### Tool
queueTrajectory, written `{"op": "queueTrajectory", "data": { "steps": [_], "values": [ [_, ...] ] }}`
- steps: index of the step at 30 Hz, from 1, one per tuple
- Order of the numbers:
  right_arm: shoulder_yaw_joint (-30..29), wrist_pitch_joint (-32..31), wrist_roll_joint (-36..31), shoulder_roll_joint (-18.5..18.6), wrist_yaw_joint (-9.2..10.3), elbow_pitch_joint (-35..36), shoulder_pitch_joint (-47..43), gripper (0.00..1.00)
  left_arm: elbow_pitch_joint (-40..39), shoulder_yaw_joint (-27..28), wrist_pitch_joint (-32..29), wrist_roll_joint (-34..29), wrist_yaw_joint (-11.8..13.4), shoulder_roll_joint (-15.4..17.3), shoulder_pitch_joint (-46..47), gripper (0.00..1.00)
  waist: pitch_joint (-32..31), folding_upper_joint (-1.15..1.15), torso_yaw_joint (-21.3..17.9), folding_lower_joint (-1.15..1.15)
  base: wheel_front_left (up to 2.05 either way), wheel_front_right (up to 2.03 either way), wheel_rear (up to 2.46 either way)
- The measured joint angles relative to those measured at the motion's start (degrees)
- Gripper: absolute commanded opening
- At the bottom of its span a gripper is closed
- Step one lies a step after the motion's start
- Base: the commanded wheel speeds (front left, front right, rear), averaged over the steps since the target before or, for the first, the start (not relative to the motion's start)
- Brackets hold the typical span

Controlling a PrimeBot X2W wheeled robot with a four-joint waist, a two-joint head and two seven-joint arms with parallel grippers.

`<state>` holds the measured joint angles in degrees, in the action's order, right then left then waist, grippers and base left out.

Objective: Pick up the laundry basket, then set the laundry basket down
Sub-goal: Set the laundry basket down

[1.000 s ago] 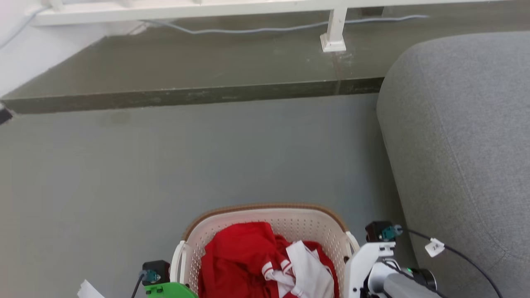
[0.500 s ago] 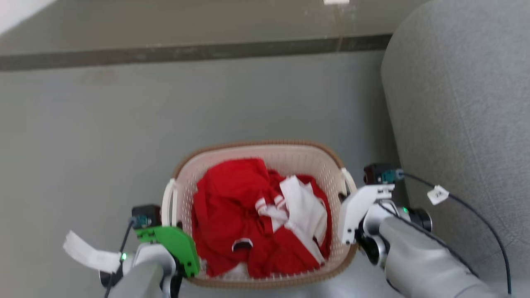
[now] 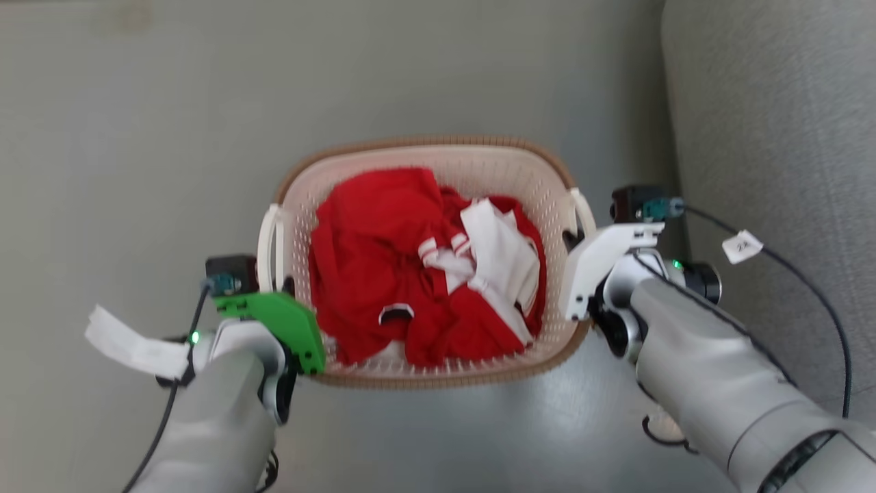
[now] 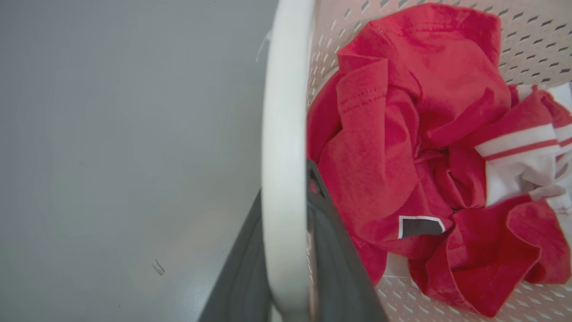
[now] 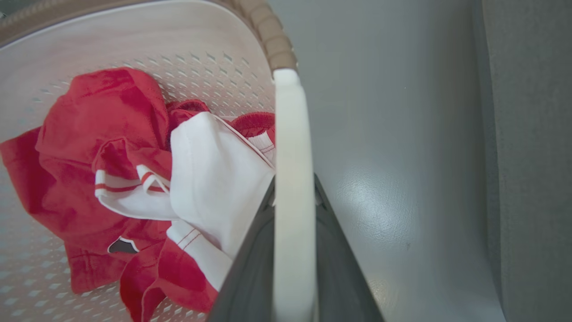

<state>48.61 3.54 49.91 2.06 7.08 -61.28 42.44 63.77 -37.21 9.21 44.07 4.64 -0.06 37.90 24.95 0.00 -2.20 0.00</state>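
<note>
The laundry basket (image 3: 479,163), cream with perforated walls and a brown rim band, sits mid-frame in the head view over the grey floor. Red and white clothes (image 3: 410,274) are crumpled inside it. My left gripper (image 3: 286,283) is at the white left handle (image 3: 268,239). In the left wrist view its dark fingers (image 4: 339,273) are shut on either side of that handle (image 4: 283,134). My right gripper (image 3: 572,241) is at the right handle (image 3: 586,209), and its fingers (image 5: 250,268) clamp that handle (image 5: 290,147). Whether the basket touches the floor cannot be told.
A grey sofa (image 3: 773,137) stands close along the basket's right side, just beyond my right arm. Bare grey floor (image 3: 137,137) lies to the left and ahead. A black cable with a white tag (image 3: 742,245) hangs by the right wrist.
The head camera has tilted down, so the whole picture shifted: the ledge left the top and the basket shows in full. Both grippers stay at the handles.
</note>
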Motion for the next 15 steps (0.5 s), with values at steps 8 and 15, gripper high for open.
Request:
{"op": "queueTrajectory", "data": {
  "steps": [8,15],
  "values": [
    [-1.00,1.30,-0.40,0.01,0.00,-1.43,5.24,0.00,-0.21,0.03,0.55,-0.51,0.16,0.00,4.78,0.00,6.52,0.00,0.62,0.00,0.00,0.00,0.00],
    [-1.85,2.49,-0.63,0.16,0.00,-2.60,9.48,0.00,-1.03,0.09,1.40,-1.65,0.49,0.01,8.84,0.00,12.27,0.00,1.16,0.01,0.00,0.00,0.00]
  ]
}}
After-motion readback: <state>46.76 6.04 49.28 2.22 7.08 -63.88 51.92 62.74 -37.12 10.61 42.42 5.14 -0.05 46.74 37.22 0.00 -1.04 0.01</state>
